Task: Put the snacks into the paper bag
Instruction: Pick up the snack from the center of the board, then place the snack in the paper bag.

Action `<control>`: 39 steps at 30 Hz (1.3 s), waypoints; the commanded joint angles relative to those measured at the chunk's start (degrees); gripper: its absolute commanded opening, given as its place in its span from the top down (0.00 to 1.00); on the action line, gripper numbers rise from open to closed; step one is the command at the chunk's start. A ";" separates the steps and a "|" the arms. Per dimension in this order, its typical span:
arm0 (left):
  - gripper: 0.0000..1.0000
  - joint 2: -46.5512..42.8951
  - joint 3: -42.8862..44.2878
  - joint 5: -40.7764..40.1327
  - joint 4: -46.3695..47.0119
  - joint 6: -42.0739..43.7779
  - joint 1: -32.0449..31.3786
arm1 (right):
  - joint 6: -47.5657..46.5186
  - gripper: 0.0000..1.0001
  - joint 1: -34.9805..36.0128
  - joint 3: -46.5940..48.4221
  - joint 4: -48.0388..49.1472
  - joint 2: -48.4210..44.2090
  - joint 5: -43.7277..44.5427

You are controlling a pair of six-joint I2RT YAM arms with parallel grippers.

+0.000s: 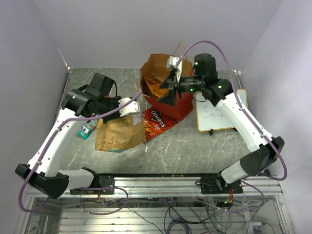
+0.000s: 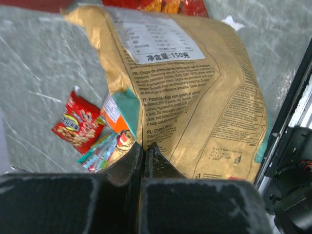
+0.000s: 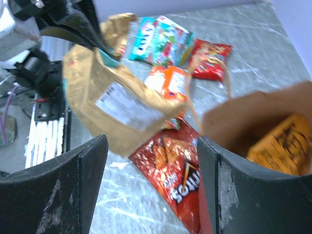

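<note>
My left gripper (image 2: 144,147) is shut on the top edge of the large kraft-brown pouch (image 2: 195,92), which hangs from it just above the table (image 1: 117,134). Small red (image 2: 78,126), orange (image 2: 114,114) and teal packets (image 2: 97,153) lie under and beside the pouch. The red paper bag (image 1: 183,105) stands upright at the back middle with an orange-yellow chip bag (image 3: 278,146) inside. My right gripper (image 3: 151,168) is open and empty, hovering at the bag's mouth (image 1: 165,90). A red Doritos bag (image 1: 155,122) lies flat at the bag's foot.
A wood-framed whiteboard (image 1: 219,109) lies right of the paper bag, under the right arm. A teal-white pack (image 3: 156,41) and a small red pack (image 3: 209,58) lie toward the table's left side. Pale lavender walls close in the back and sides.
</note>
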 commanded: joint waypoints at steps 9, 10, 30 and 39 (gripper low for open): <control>0.93 5.92 13.45 1.18 -3.29 -3.10 -7.87 | -9.70 0.14 7.86 1.95 -2.15 7.37 -7.76; 0.93 6.14 13.82 1.48 -3.12 -3.05 -8.20 | -9.83 0.14 8.32 1.14 -2.14 7.65 -8.19; 0.84 1.86 8.22 -0.54 5.13 -5.19 -10.25 | -7.23 1.00 12.06 -3.92 -1.47 8.60 -9.16; 0.42 -2.88 14.03 4.91 2.98 -8.23 -8.23 | -9.83 1.00 12.10 0.78 -9.10 2.57 -3.23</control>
